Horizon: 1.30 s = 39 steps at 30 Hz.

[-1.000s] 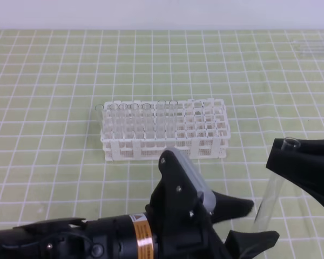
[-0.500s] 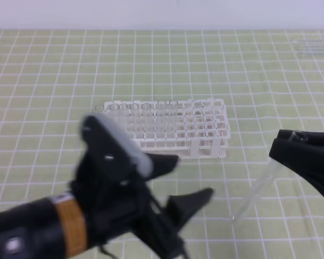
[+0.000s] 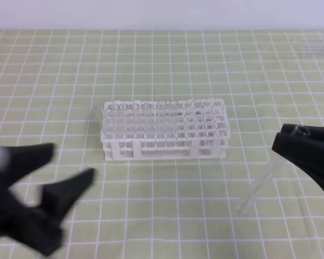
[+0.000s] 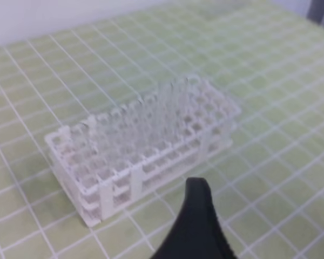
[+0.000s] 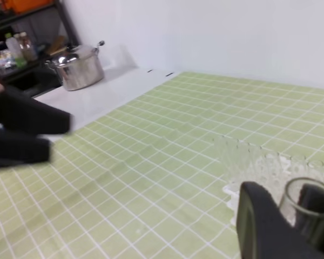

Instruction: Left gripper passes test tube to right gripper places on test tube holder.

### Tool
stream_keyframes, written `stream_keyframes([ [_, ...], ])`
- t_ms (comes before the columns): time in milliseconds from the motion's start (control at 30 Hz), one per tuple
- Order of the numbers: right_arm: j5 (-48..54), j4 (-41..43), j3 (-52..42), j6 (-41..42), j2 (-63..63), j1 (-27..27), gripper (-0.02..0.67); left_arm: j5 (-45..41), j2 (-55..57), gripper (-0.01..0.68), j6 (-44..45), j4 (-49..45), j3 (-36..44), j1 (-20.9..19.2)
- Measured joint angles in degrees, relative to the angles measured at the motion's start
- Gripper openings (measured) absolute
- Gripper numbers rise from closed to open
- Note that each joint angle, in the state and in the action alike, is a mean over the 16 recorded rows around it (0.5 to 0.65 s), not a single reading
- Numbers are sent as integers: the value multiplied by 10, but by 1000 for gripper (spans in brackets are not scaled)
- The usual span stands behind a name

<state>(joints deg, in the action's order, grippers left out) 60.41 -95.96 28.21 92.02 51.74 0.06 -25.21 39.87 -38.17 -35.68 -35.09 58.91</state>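
The clear test tube hangs slanted at the right, rim up and rounded bottom pointing down-left above the mat. My right gripper is shut on it just below the rim. In the right wrist view the tube's rim sits between the black fingers. The left gripper is a blurred shape at the lower left, open and holding nothing. It also shows far left as the left gripper. The white test tube holder stands mid-table, seen closer as the holder behind one left finger.
Several other clear tubes stand in the holder's left half; its right-hand holes look unfilled. A green gridded mat covers the table. A steel pot sits on a white counter beyond the mat, beside a dark shelf.
The left gripper let go of the tube and swept from centre front to the lower left. The tube stays in the right gripper, now tilted with its bottom swung left.
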Motion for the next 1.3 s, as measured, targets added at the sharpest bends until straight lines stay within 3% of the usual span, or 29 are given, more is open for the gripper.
stream_keyframes([
  [300,-12,-2,7,11,0,0,10,-104,-113,38,-9,-8,0,0],
  [600,-13,-6,22,18,0,0,10,-174,-146,32,-10,-5,0,0],
  [1300,-42,-9,29,20,0,0,10,-204,-146,32,-11,-4,0,-1],
])
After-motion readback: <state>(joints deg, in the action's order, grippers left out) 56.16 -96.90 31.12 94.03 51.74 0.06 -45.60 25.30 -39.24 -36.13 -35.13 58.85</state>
